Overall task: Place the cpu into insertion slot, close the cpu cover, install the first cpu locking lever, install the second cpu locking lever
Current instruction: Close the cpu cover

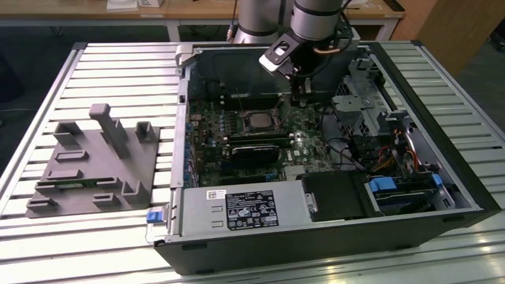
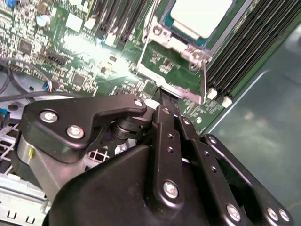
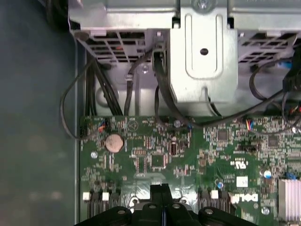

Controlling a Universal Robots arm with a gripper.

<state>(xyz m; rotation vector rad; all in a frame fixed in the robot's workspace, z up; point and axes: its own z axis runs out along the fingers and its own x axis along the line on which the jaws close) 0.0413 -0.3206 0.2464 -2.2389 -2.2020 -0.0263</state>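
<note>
The cpu [image 1: 256, 121] lies in the socket on the green motherboard [image 1: 236, 155] inside the open computer case; its pale metal top [image 2: 200, 16] is seen in the second wrist view. The cpu cover [image 2: 181, 44], a silver frame, stands open beside it. Thin metal lever rods [image 2: 175, 88] run along the socket's edges. My gripper [image 1: 299, 102] hangs inside the case on the exterior view's right of the socket. Its black fingertips [image 2: 164, 100] are shut together just above the board beside the socket's frame, also seen pressed together as the fingertips [image 3: 161, 190] over the board edge.
A metal drive cage [image 3: 202, 52] and black cables [image 3: 94, 89] stand beside the board. The power supply [image 1: 236, 210] fills the case's near side. Memory slots [image 2: 244, 52] flank the socket. A grey fixture [image 1: 87, 160] sits on the slatted table at the exterior view's left.
</note>
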